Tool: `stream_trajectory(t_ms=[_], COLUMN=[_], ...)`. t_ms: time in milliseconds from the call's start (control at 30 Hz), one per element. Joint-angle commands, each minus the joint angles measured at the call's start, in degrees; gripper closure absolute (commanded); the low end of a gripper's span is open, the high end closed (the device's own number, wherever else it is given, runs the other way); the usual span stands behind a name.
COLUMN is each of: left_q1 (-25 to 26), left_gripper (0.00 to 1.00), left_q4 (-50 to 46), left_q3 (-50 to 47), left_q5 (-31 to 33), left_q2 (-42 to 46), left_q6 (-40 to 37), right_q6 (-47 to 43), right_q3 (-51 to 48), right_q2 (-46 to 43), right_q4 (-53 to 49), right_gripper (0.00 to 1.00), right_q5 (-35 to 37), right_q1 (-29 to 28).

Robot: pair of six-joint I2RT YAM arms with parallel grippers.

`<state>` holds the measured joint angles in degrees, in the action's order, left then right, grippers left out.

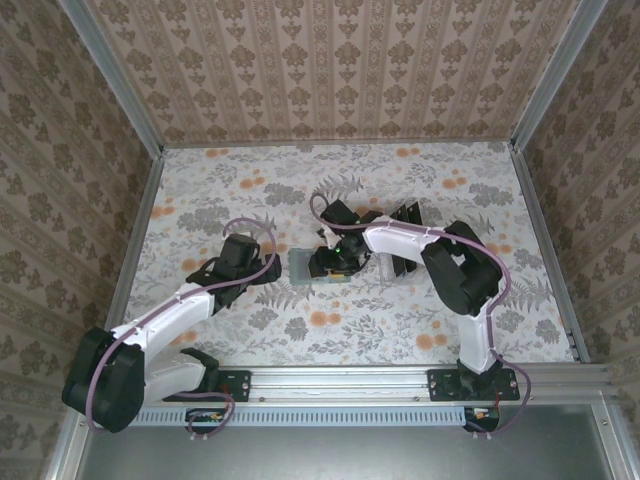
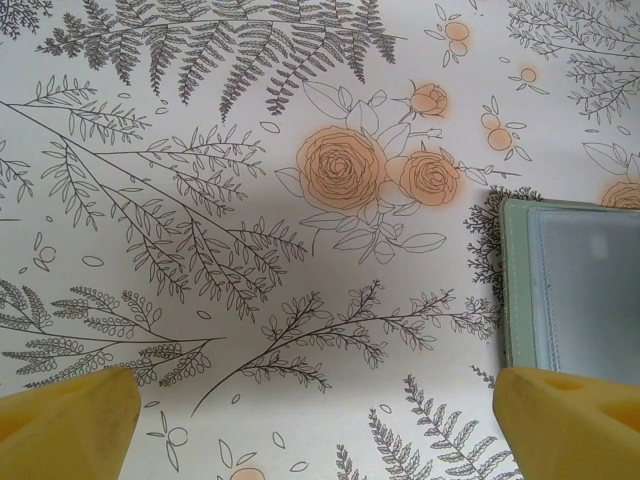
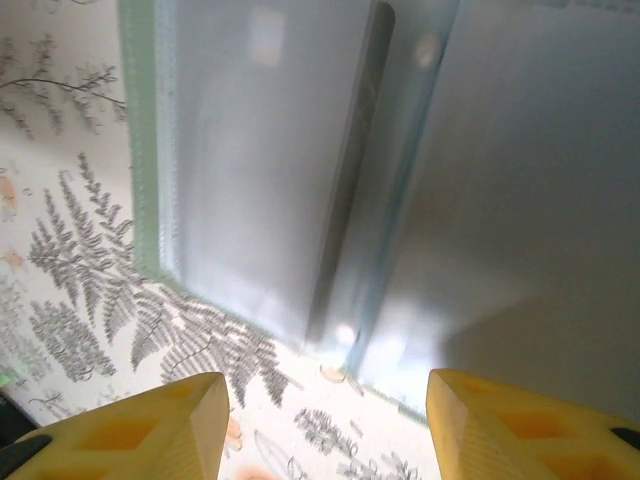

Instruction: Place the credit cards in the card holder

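The sage-green card holder point(image 1: 299, 266) lies open on the floral table, its clear inner sleeves facing up. My right gripper point(image 1: 332, 262) hovers directly over it. In the right wrist view the holder point(image 3: 141, 150) shows its green edge and glossy sleeves, and the right gripper point(image 3: 325, 425) is open with nothing between its yellow fingers point(image 3: 130, 430). My left gripper point(image 1: 240, 258) sits just left of the holder. It is open point(image 2: 320, 430) above bare tablecloth, with the holder point(image 2: 515, 290) by its right finger. Several black credit cards point(image 1: 407, 213) stand behind the right forearm.
More dark cards in a clear rack point(image 1: 398, 262) lie partly under the right arm. Patterned walls with metal rails point(image 1: 140, 230) enclose the table. Floral cloth point(image 1: 330, 330) stretches between the arms and the near edge.
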<state>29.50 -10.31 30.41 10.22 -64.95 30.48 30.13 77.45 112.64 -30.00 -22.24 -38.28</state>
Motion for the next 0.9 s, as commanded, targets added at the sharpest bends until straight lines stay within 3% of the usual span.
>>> stream_trajectory(t_ms=[0, 233, 467, 867], left_q1=[-0.1, 0.2, 0.6, 1.1], left_gripper=[0.0, 0.0, 0.0, 0.0], left_q4=[0.1, 1.2, 1.1, 1.2], left_q3=[1.6, 1.6, 3.4, 5.4], left_q5=[-1.1, -2.7, -3.9, -4.8], left_q2=[0.2, -1.5, -4.4, -8.0], left_q6=[1.1, 1.4, 1.2, 1.0], right_q6=[-0.2, -0.6, -5.4, -9.0], right_q3=[4.2, 7.0, 13.5, 26.0], right_q2=[-7.5, -12.9, -7.2, 6.9], right_q4=[-3.9, -13.6, -22.4, -30.1], right_gripper=[0.43, 0.43, 0.45, 0.59], right_q5=[2.6, 19.6, 34.7, 44.6], right_q1=[0.8, 6.0, 9.5, 10.0])
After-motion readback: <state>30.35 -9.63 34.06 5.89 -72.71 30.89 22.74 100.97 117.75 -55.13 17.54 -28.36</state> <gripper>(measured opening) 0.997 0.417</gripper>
